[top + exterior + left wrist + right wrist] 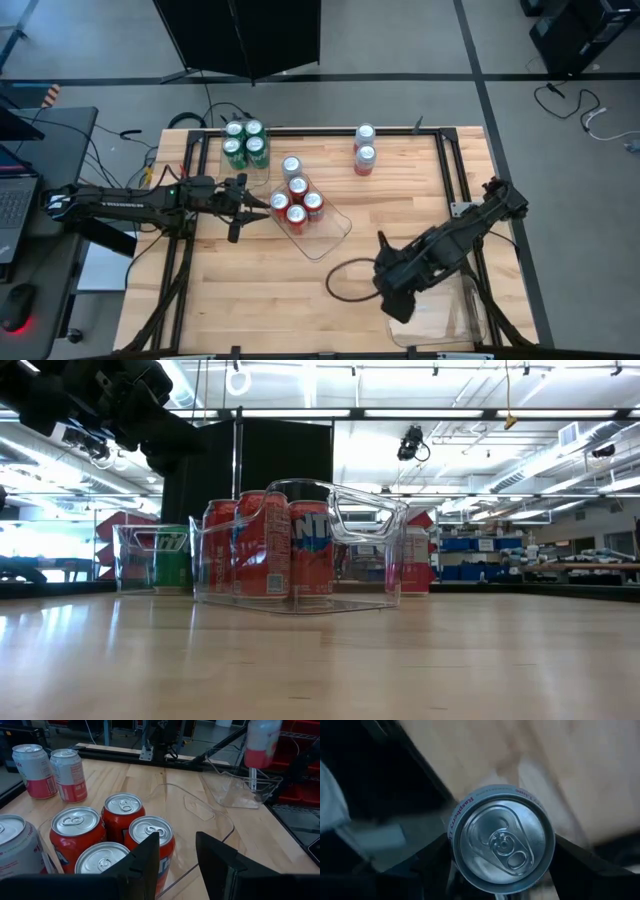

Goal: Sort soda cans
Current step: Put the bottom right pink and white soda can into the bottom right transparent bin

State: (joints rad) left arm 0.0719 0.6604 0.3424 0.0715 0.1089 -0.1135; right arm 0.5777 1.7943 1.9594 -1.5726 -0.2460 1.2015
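Wooden table [240, 290], silver can [502, 842] clamped in right gripper [392, 290]

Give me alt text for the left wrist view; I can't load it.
The left pincer, open, hovers by a clear tray holding four red cans. A silver-grey can stands beside them, two more pale cans farther off on the wooden table, and the right arm holds another can above a second tray.
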